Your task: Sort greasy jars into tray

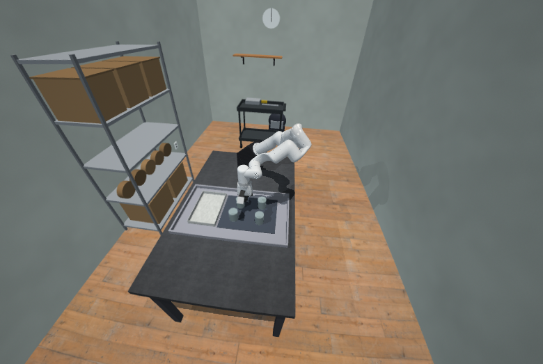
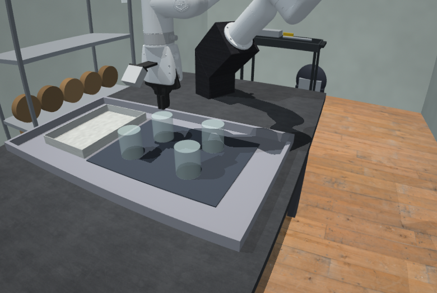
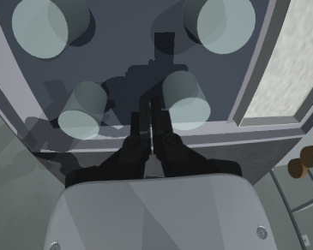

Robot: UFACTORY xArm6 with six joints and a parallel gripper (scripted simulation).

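Note:
Four clear glass jars stand mouth down on the dark mat [image 2: 212,183] [image 1: 246,226] [image 3: 132,10]. The back left jar [image 2: 162,126] [image 3: 184,100] is nearest my gripper. The left front jar [image 2: 130,143] [image 1: 232,214] [image 3: 220,20] stands by the tray. The back right jar [image 2: 212,136] [image 1: 262,202] [image 3: 81,110] and the front jar [image 2: 187,159] [image 1: 259,218] [image 3: 47,26] stand further right. My gripper [image 2: 162,105] [image 3: 149,109] is shut on nothing and hangs just above and behind the back left jar. The tray [image 2: 91,130] [image 1: 206,209] [image 3: 286,56], left of the mat, holds no jar.
Mat and tray sit on a rimmed steel top [image 2: 176,212] [image 1: 227,235] on a dark table. The arm's black pedestal [image 2: 215,66] stands behind the mat. A shelf rack [image 2: 17,52] is at the left, and a black cart [image 2: 300,40] at the back.

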